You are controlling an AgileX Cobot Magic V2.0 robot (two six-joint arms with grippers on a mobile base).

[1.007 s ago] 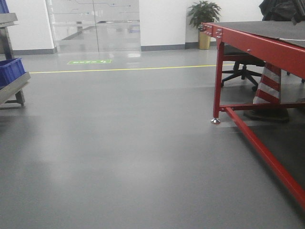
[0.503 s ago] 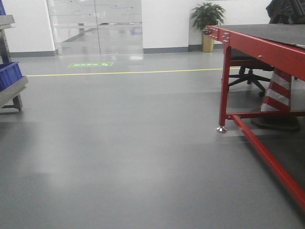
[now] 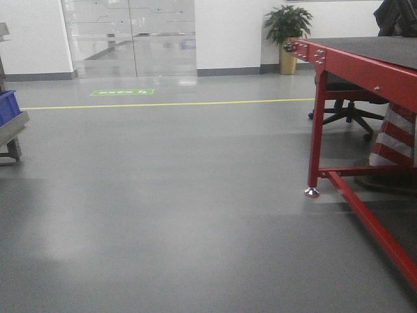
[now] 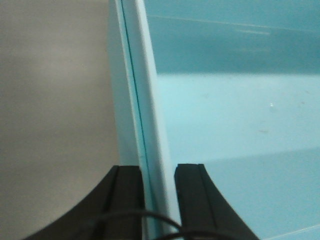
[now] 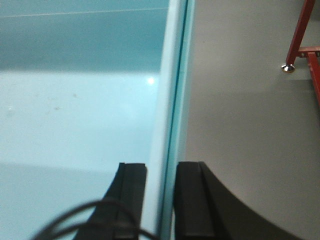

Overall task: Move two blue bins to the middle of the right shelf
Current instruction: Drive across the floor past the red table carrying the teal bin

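A pale blue bin hangs between my two grippers. In the left wrist view its left wall [image 4: 145,100] runs up from my left gripper [image 4: 159,172], which is shut on that wall, one finger inside and one outside. In the right wrist view the bin's right wall [image 5: 172,90] is pinched the same way by my right gripper [image 5: 161,172]. The bin's floor [image 5: 75,110] is bare. A second blue bin [image 3: 6,105] sits on a grey rack [image 3: 13,125] at the far left of the front view. The right shelf is out of view.
A red-framed table [image 3: 365,62] fills the right side, its near leg [image 3: 316,130] standing on a metal foot [image 3: 312,192]. Under it are an office chair [image 3: 348,107] and a striped cone [image 3: 394,137]. A yellow floor line [image 3: 169,103], a potted plant [image 3: 287,32] and glass doors [image 3: 130,36] lie ahead.
The front view has advanced across the floor: the red table has slid right and grown closer, and the rack with its blue bin has slipped towards the left edge. Both grips are unchanged.
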